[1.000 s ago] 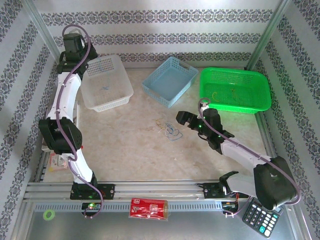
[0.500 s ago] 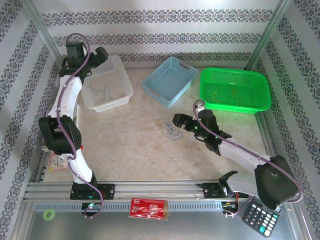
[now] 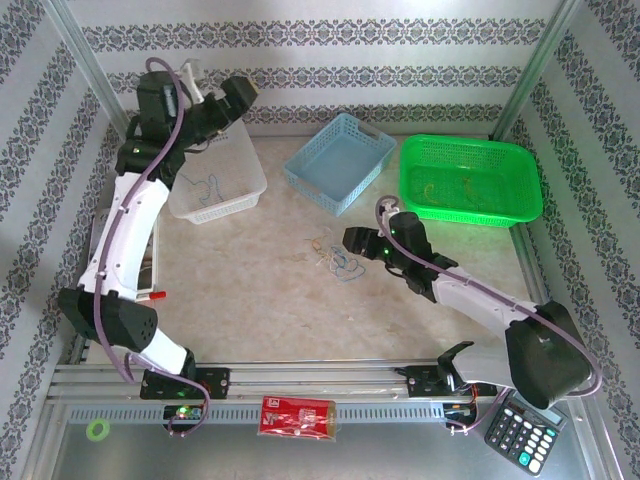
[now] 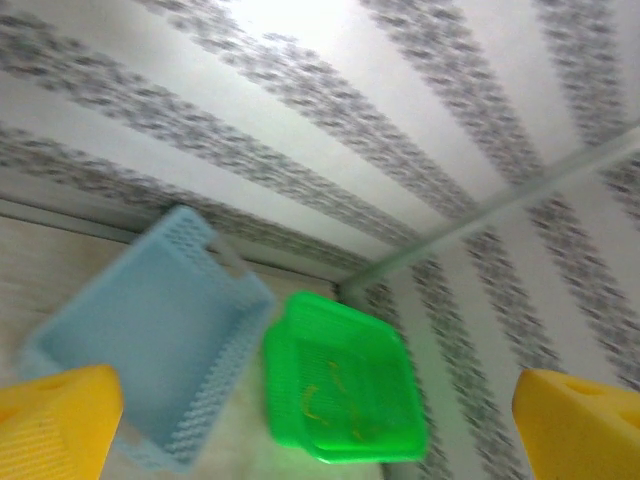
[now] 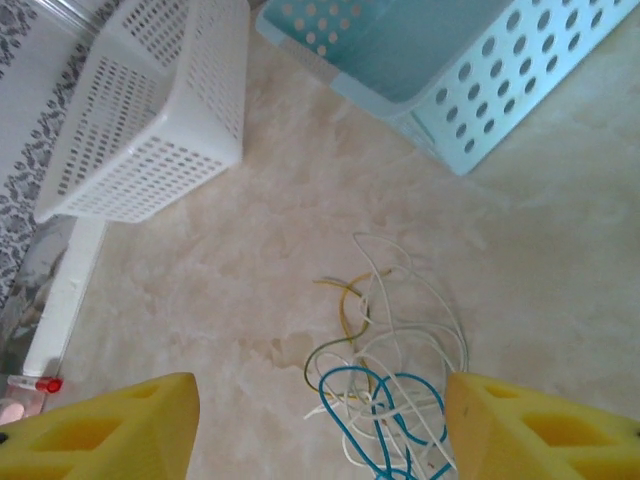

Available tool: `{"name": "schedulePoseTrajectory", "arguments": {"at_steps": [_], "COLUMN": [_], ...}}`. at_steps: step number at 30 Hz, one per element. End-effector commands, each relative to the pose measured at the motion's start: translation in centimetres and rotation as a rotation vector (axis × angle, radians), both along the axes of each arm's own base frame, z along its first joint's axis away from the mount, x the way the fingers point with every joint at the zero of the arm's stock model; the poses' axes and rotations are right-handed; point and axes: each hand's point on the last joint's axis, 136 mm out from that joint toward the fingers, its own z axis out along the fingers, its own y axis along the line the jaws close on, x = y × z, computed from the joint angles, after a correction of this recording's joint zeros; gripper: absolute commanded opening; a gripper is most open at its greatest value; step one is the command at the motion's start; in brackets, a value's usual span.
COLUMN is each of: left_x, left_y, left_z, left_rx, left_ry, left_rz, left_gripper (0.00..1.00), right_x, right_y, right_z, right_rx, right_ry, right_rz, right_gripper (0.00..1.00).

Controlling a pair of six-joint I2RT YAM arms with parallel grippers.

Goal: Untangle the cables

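The cables (image 3: 337, 259) lie in a loose tangle on the marbled table (image 3: 250, 300), near its middle, in front of the blue basket (image 3: 340, 160). In the right wrist view the tangle (image 5: 385, 390) shows blue, white and yellow-green strands crossing one another, the blue loops nearest the camera.

The right gripper (image 3: 352, 238) sits low, just to the right of the tangle. Its jaws are wide apart, and the yellow fingertips (image 5: 100, 430) stand either side of the wires without touching them.

The left gripper (image 3: 237, 93) hangs high above the far edge of the white basket (image 3: 235, 185), which holds a single thin blue wire (image 3: 205, 187). In its own blurred wrist view, the left gripper (image 4: 320, 430) also has its jaws spread wide, with nothing between them.

The green basket (image 3: 470, 215) stands at the far right. It holds what look like a few yellowish wires (image 3: 465, 183), though they are too fine to tell for certain.
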Motion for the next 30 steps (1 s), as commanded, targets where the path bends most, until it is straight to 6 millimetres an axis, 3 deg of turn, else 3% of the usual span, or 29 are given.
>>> {"name": "schedulePoseTrajectory", "arguments": {"at_steps": [1, 8, 14, 21, 27, 30], "left_x": [-1.9, -4.0, -5.3, -3.8, -5.3, -5.1], "left_y": [-2.3, -6.1, -8.3, -8.5, -9.0, -9.0], "left_z": [2.2, 4.8, 6.1, 6.7, 5.9, 6.1], "left_rx": [-0.118, -0.202, -0.205, -0.200, -0.205, -0.208], "left_ry": [0.032, -0.009, -0.060, -0.083, -0.075, -0.092], "left_rz": [-0.047, -0.090, -0.122, -0.108, -0.125, -0.118], "left_gripper": [1.00, 1.00, 1.00, 1.00, 1.00, 1.00], "right_x": [-0.5, -1.9, -2.6, -2.7, -2.8, -2.9], "right_y": [0.7, 0.8, -1.5, -3.3, -3.4, -3.3], "right_z": [-1.0, -4.2, -6.4, -8.5, -9.9, -10.6], "right_rx": [-0.043, -0.076, -0.139, -0.177, -0.185, -0.193], "right_ry": [0.006, 0.069, 0.106, 0.181, 0.231, 0.256], "right_rz": [0.055, 0.094, 0.036, -0.029, -0.039, -0.043], "right_gripper": [0.63, 0.60, 0.58, 0.47, 0.42, 0.39]}}
